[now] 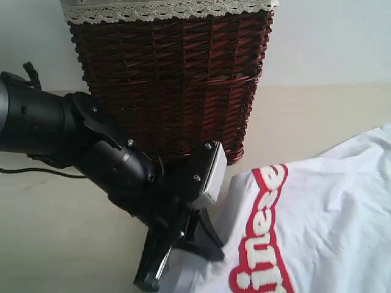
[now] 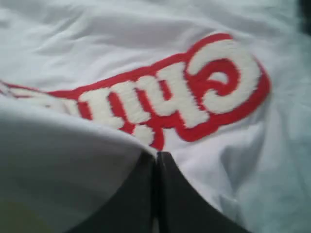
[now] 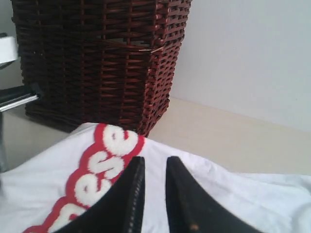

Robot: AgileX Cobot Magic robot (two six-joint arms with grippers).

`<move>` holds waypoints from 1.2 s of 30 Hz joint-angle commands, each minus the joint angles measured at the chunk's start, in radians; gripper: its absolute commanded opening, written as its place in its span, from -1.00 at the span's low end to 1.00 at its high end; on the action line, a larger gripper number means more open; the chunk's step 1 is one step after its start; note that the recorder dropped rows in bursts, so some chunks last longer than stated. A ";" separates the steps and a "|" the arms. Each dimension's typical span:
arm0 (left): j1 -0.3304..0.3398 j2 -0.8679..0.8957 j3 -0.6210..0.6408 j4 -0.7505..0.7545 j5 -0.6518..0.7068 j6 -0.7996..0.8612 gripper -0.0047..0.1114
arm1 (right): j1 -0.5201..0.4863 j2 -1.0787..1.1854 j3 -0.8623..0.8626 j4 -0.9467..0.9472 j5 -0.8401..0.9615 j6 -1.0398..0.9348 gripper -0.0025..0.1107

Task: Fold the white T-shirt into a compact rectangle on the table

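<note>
Shirt [image 1: 330,207]: white, wrinkled, spread on the pale table [image 1: 317,116]. It lay nearer than the dark wicker basket [image 1: 177,79], which stood by the table's far edge. One shirt edge came up close to the basket's foot. The rest ran off toward the table's right side and out of sight.

Fuzzy white letters [image 1: 263,232] outlined in red crossed the cloth in one band. The band's long axis ran from the basket's foot toward the table's near edge, a little slanted. The shirt's own long axis could not be told, too much of it being cut off.

Left gripper [image 2: 156,159] was down at the shirt's edge in front of the basket's right side. Its jaws were closed together, and a raised fold of white cloth came into the tips, seemingly pinched there.

Right gripper [image 3: 151,162] hung over the shirt well back from the last letters, facing the basket. Its jaws were narrowly apart, with only shirt showing through the gap.
</note>
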 commanded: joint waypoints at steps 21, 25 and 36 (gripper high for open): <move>0.057 -0.103 0.072 -0.226 -0.715 -0.142 -0.07 | 0.002 -0.007 0.005 -0.004 -0.001 -0.001 -0.65; 0.075 -0.007 -0.098 -0.222 -0.615 -0.019 -0.91 | 0.002 -0.007 0.005 -0.004 -0.001 -0.001 -0.65; 0.116 0.167 -0.294 -0.222 -0.852 0.032 -0.92 | 0.002 -0.007 0.005 -0.004 -0.001 -0.001 -0.65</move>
